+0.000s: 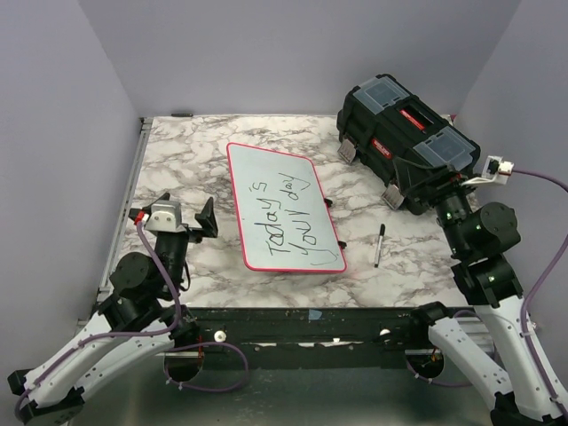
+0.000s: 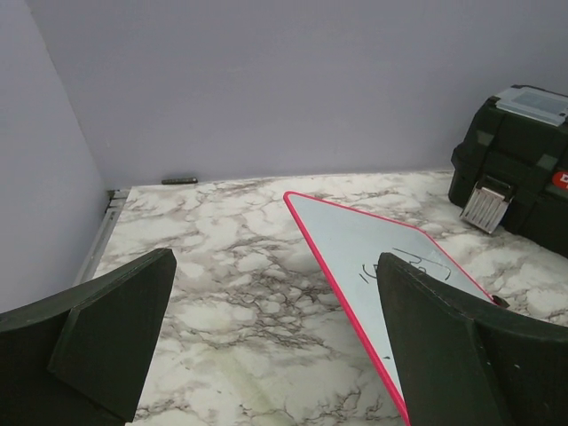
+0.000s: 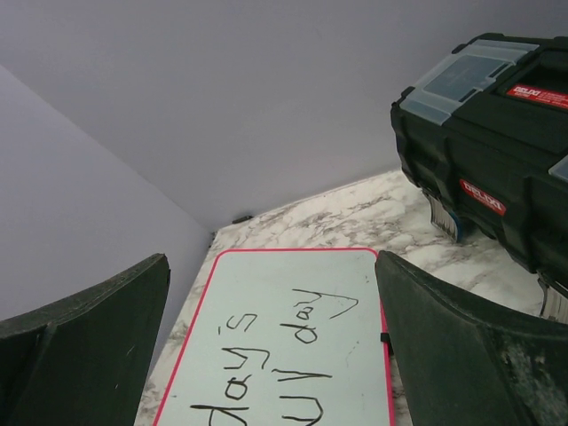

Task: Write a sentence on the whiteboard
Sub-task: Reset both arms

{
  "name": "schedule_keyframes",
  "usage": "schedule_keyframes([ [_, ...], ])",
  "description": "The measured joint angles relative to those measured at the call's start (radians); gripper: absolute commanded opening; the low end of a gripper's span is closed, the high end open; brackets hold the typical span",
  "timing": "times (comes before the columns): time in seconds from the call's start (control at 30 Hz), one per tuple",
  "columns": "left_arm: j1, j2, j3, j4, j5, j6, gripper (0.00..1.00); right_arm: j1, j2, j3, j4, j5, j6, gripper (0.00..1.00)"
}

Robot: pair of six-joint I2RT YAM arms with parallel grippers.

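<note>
The whiteboard [image 1: 293, 182] with a red-pink rim lies flat mid-table, its long side running front to back. The sentence [image 1: 286, 220] "Today's your day" is on it in black, in two lines. It also shows in the right wrist view [image 3: 266, 355] on the board [image 3: 284, 275]. A black marker [image 1: 379, 245] lies on the marble to the right of the board's near corner. My left gripper [image 1: 188, 211] is open and empty, left of the board [image 2: 364, 235], over bare marble [image 2: 275, 337]. My right gripper [image 1: 446, 193] is open and empty [image 3: 271, 346], raised beside the toolbox.
The black toolbox with red labels [image 1: 408, 133] stands at the back right; it also shows in both wrist views [image 2: 515, 160] [image 3: 488, 133]. A small dark object [image 1: 182, 114] lies at the back wall. Grey walls close in the table on three sides.
</note>
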Motion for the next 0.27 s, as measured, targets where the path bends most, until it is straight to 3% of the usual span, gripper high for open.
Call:
schedule_keyframes([
  [0.27, 0.016, -0.018, -0.006, 0.021, -0.004, 0.0, 0.98, 0.0, -0.03, -0.012, -0.007, 0.009, 0.006, 1.0],
])
